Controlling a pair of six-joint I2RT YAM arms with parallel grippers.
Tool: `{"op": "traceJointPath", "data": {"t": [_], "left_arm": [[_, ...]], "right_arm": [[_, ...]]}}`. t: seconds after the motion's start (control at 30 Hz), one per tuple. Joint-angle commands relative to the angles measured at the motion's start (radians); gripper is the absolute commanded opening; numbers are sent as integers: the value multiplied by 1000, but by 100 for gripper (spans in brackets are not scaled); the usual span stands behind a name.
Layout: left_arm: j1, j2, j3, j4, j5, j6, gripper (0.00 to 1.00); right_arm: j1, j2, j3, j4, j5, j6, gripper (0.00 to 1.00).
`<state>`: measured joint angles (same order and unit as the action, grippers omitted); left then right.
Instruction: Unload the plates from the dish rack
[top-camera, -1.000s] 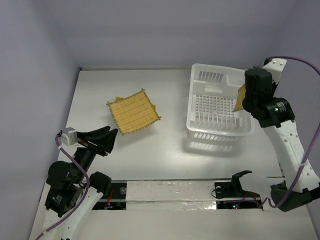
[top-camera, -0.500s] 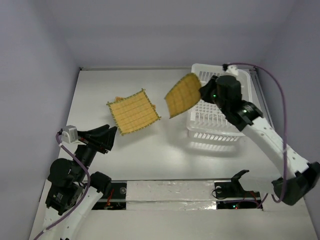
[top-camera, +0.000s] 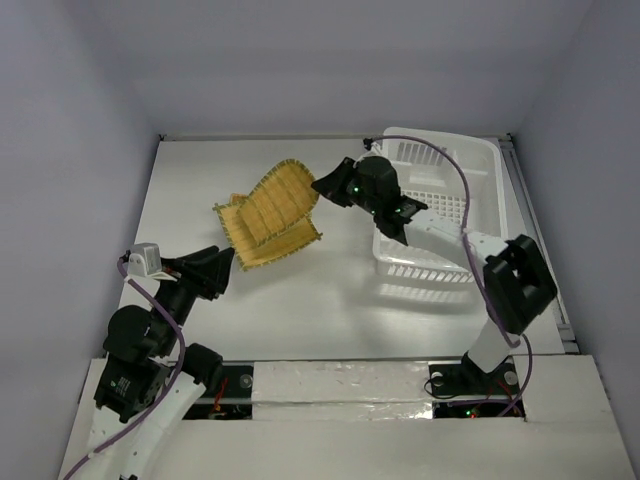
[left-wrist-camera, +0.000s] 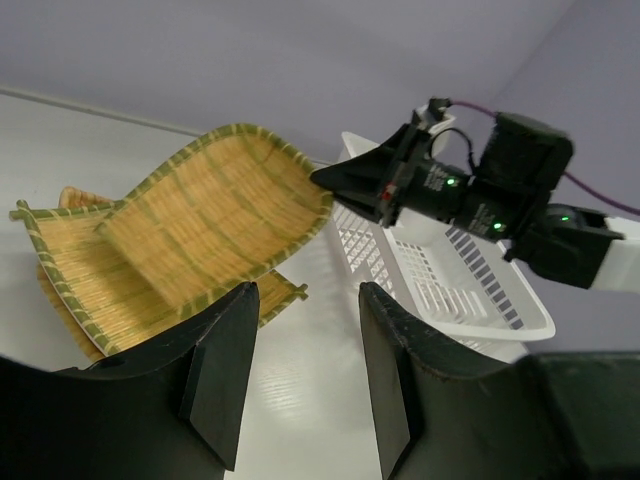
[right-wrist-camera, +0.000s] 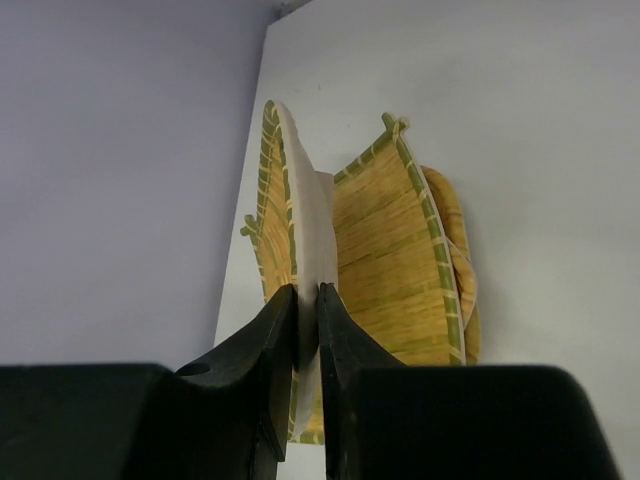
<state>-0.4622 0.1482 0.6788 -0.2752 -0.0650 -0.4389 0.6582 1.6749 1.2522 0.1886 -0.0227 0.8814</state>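
Observation:
My right gripper (top-camera: 323, 186) is shut on the edge of the rounded-square woven plate (top-camera: 277, 198) and holds it tilted just above the large square grid plate (top-camera: 272, 240), which lies flat on the table at the left. In the right wrist view the held plate (right-wrist-camera: 305, 235) stands edge-on between my fingers, with the square plate (right-wrist-camera: 385, 250) behind it. The small round plate (top-camera: 236, 201) peeks out from under the square one. The white dish rack (top-camera: 445, 255) stands at the right. My left gripper (top-camera: 222, 263) is open and empty, near the square plate's front corner.
The right arm (top-camera: 440, 225) reaches across the dish rack's left wall toward the plates. The left wrist view shows the held plate (left-wrist-camera: 215, 215), the rack (left-wrist-camera: 470, 290) and the right gripper (left-wrist-camera: 365, 185) ahead. Purple walls close in the table at the back and sides.
My right gripper lifted the rounded-square plate out of the dish rack and carried it left, lowering it over the large square plate. The left arm barely moved.

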Motion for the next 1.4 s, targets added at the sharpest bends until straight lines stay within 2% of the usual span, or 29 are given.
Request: {"op": "traceJointPath", "data": {"t": [0.0,0.17,0.43,0.63,0.77,0.87,0.9,0.97,1.0,1.1,1.37], "left_arm": [[5,14,2,31,-18,-8,41],[14,21,4,30,-16,-6,41],[45,30,-1,42,16,0,41],[65,36,-1,47,30,3,41],[74,37,-2,47,33,3,41],[74,37,-2,48,33,6,41],[74,39,-1,47,33,6,42],[83,40,-2,47,33,6,47],[83,40,-2,48,34,5,48],[83,40,-2,47,33,5,51],[83,53,1,44,30,6,64]], "right_arm": [[17,70,76,271,-66,137,0],[26,146,55,379,-88,215,0],[37,193,-60,425,-79,258,0],[37,201,-125,390,-63,238,19],[46,189,-142,330,-52,206,36],[46,164,-134,249,-17,156,56],[55,158,-129,226,7,140,67],[55,137,-114,162,20,99,77],[55,129,-108,138,68,87,85],[76,102,-77,45,140,31,97],[124,-41,-13,-113,259,-120,100]]}}
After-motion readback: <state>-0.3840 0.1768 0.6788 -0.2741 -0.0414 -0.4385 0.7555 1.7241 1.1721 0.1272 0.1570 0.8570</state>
